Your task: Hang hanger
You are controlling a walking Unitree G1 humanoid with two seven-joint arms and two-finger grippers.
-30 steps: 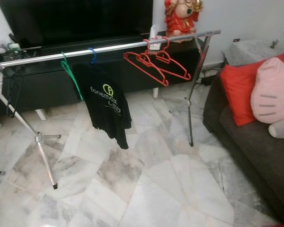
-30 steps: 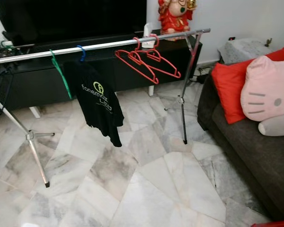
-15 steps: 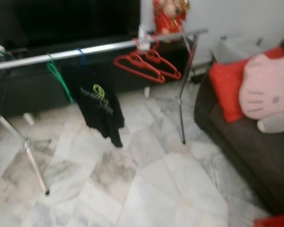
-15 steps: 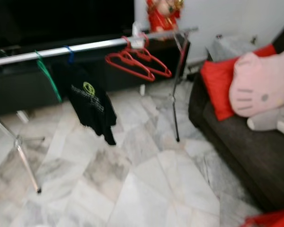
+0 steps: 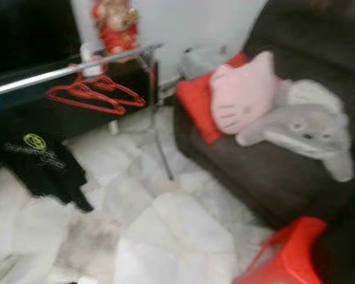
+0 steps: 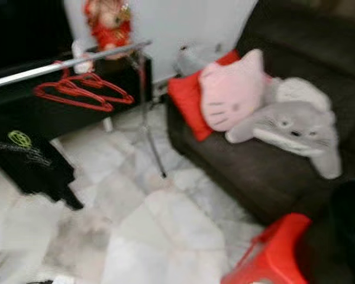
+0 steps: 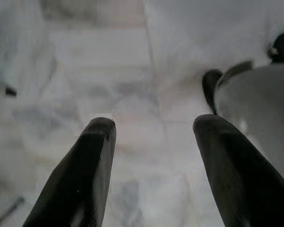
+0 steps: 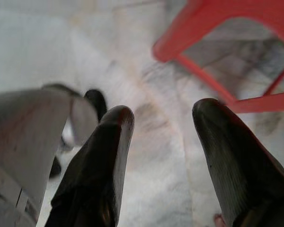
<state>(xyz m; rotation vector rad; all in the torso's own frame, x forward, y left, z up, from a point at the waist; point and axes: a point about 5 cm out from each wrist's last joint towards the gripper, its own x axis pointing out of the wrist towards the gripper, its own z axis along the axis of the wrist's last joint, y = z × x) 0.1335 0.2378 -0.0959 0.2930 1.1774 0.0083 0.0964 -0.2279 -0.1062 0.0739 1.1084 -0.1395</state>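
We were in the search step, both grippers (image 7: 151, 142) (image 8: 163, 137) spread and empty over the floor (image 5: 177, 236); red hangers (image 5: 94, 94) hung on the rail (image 5: 65, 71), near the sofa (image 5: 266, 171); next, probably reach the red stool (image 5: 284, 260), find a loose hanger.

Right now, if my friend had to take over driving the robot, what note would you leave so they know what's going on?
Left hand: open, holding nothing, hanging over the marble floor.
Right hand: open, holding nothing, near a red stool.
Red hangers already hang on the silver rail, beside a black shirt.
The head views, blurred, look toward the sofa and its plush toys.
Done: nothing in hand yet.
Left: find a hanger, pick it up, hang it on the rail.
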